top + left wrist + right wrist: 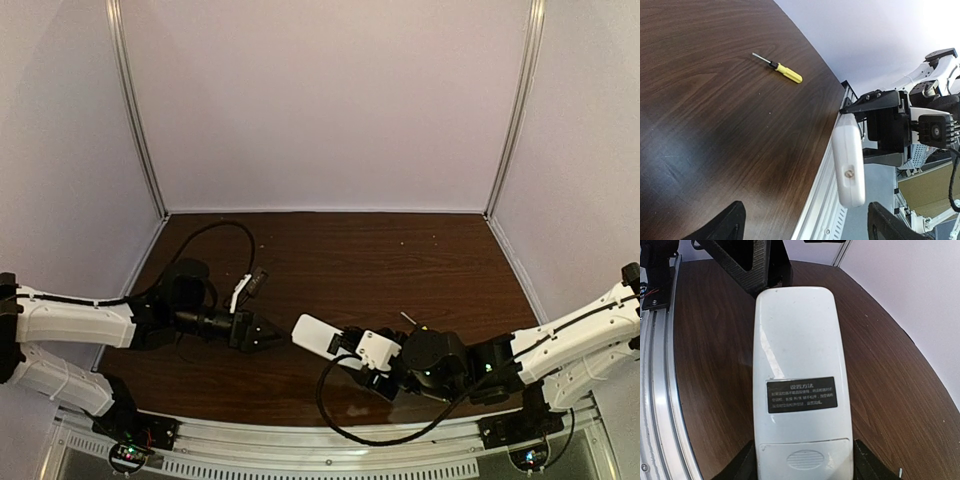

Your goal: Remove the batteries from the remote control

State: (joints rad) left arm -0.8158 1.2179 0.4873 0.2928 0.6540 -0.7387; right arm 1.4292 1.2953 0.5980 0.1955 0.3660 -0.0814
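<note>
Right under your right wrist camera is the remote control, held clear of the table back-side up, with the jaws of the right gripper clamped on the sides of its lower end. The ribbed battery cover is not yet off there, so the batteries are out of sight, presumably inside. Your left gripper hangs just beside the remote's free end, jaws wide and empty, so I judge you are at the step of handing the remote from right to left: next, close the left gripper on the free end, then open the right gripper
</note>
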